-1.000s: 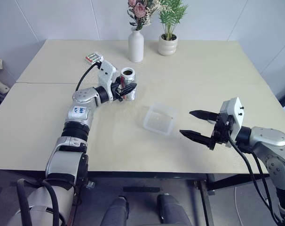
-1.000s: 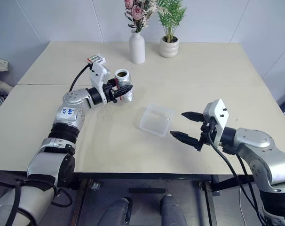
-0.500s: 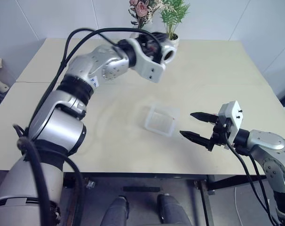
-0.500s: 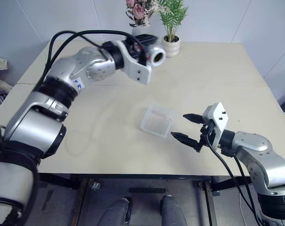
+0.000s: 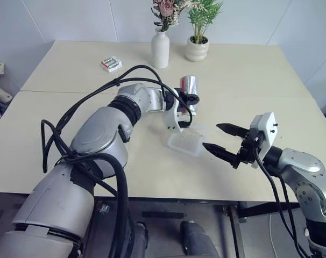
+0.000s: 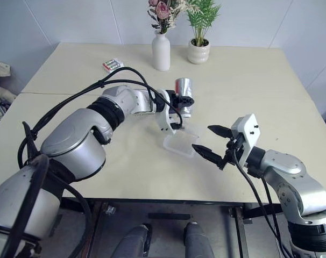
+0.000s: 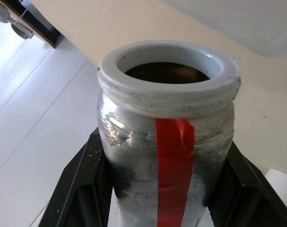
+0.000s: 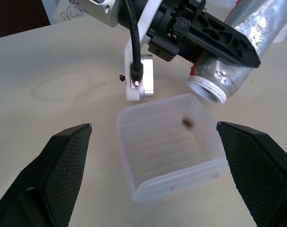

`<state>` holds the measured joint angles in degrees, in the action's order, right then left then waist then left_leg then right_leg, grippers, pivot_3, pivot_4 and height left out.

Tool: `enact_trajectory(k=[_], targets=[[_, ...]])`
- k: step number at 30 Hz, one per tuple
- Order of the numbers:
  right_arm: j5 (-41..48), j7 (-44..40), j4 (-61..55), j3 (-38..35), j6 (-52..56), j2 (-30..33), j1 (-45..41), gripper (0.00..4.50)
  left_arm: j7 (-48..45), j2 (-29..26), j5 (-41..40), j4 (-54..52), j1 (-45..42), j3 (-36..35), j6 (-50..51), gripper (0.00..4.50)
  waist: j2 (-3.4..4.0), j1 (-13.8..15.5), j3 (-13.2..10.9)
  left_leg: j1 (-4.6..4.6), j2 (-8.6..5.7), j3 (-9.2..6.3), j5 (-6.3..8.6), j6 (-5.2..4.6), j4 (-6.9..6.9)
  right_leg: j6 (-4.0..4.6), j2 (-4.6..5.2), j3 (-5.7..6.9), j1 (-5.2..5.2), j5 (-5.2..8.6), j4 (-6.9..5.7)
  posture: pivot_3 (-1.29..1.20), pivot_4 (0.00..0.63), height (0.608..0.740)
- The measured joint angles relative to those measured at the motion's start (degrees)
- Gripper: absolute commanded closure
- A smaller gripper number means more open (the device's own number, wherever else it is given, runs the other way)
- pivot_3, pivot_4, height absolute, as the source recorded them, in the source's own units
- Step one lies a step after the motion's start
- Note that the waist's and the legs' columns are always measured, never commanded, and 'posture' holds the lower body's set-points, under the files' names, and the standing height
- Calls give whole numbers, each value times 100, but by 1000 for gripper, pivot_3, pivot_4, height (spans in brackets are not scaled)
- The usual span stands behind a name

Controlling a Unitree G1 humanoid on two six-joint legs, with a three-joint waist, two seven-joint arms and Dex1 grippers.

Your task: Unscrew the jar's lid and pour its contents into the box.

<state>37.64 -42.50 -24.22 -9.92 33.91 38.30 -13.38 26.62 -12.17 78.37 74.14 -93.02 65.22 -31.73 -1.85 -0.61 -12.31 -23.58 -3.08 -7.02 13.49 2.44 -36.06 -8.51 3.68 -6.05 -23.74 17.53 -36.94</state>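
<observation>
In the eye views, your left gripper [image 5: 189, 100] is clamping the small silver cylindrical jar with the red stripe [image 5: 188, 87] at frame centre, tipping it mouth-down over the shallow clear plastic box [image 5: 186, 142], while your right gripper [image 5: 223, 141] is hovering spread wide at right. Your left wrist view is showing the jar's lidless white rim and dark contents [image 7: 162, 74] inside. Your right wrist view is catching one brown bit [image 8: 188, 123] falling inside the box.
</observation>
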Motion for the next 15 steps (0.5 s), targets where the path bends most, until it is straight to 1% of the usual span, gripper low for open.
enact_trajectory(k=[5, 11, 13, 15], targets=[[18, -6, 5, -6, -2, 0, -61, 33, -508, 19, -3, 73, -138, 16, 47, 2382, 0, -4, 0, 7, 1, 1, 0, 0, 0, 0, -3, 0, 3, 0, -6, 0, 150, 740], [20, -67, 42, -5, -10, 1, -95, 33, -617, 74, -79, 81, -241, -32, 31, 2382, 0, 50, 0, 4, 0, 0, 0, 0, 0, 0, -1, 0, 2, 0, -3, 0, 150, 740], [21, -93, 69, -3, -11, 1, -105, 33, -850, 25, -584, 82, -233, -516, -252, 2382, 0, 46, 0, 2, 1, 0, 0, 0, 1, 0, 0, 0, 1, 0, -2, 0, 150, 740], [22, -121, 122, 1, -8, 1, -133, 33, -1153, -159, -1195, 68, -162, -1092, -638, 2382, 1, 25, 1, 9, 3, 5, 0, 0, 3, 0, 0, -4, 1, 0, -5, 0, 150, 740]])
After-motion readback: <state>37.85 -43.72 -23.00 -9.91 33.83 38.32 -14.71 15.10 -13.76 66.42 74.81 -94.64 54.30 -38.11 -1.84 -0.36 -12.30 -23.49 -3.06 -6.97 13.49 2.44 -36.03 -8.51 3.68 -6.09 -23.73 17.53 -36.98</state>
